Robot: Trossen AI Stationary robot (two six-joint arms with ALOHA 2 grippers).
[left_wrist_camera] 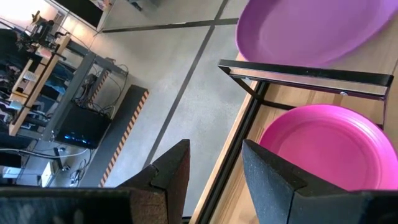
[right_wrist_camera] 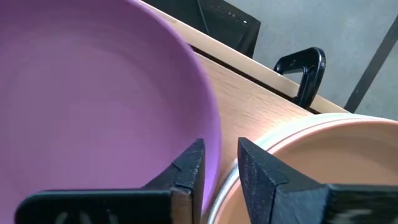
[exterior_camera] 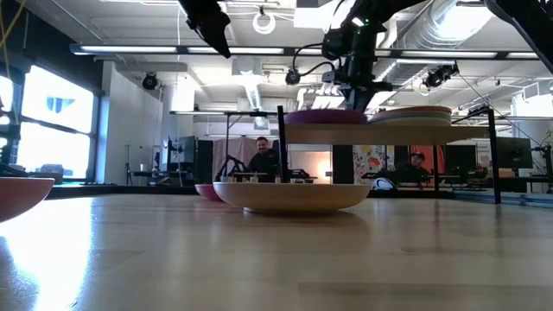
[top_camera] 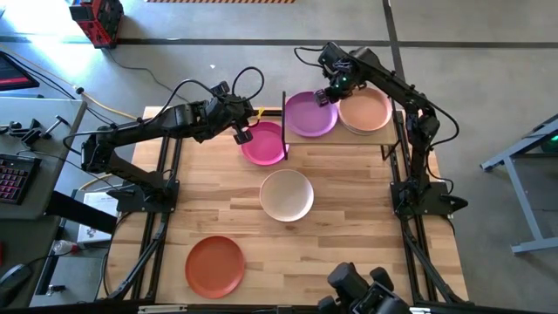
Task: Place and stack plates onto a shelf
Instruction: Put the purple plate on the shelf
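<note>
On the shelf [exterior_camera: 346, 134] a purple plate [top_camera: 307, 116] lies flat on the left, and a stack of plates with a peach one on top [top_camera: 366, 112] sits on the right. My right gripper [right_wrist_camera: 221, 165] points down at the purple plate's right rim, open. One finger stands inside the plate and the other outside, next to the stack [right_wrist_camera: 323, 162]. My left gripper [left_wrist_camera: 214, 168] is open and hangs in the air over the far left edge of a magenta plate [left_wrist_camera: 329, 146], which rests on the table beside the shelf. My right gripper straddles the purple plate's right rim [right_wrist_camera: 212, 146] from above, one finger [right_wrist_camera: 189, 165] over the inside and one [right_wrist_camera: 261, 171] outside. Whether either finger touches the rim, I cannot tell. The plate lies flat on the shelf board.
A cream plate [top_camera: 287, 194] sits mid-table and an orange-red plate [top_camera: 214, 265] near the front left. The shelf's black frame [left_wrist_camera: 305, 78] stands between the magenta and purple plates. People sit in the room beyond the table [exterior_camera: 263, 155].
</note>
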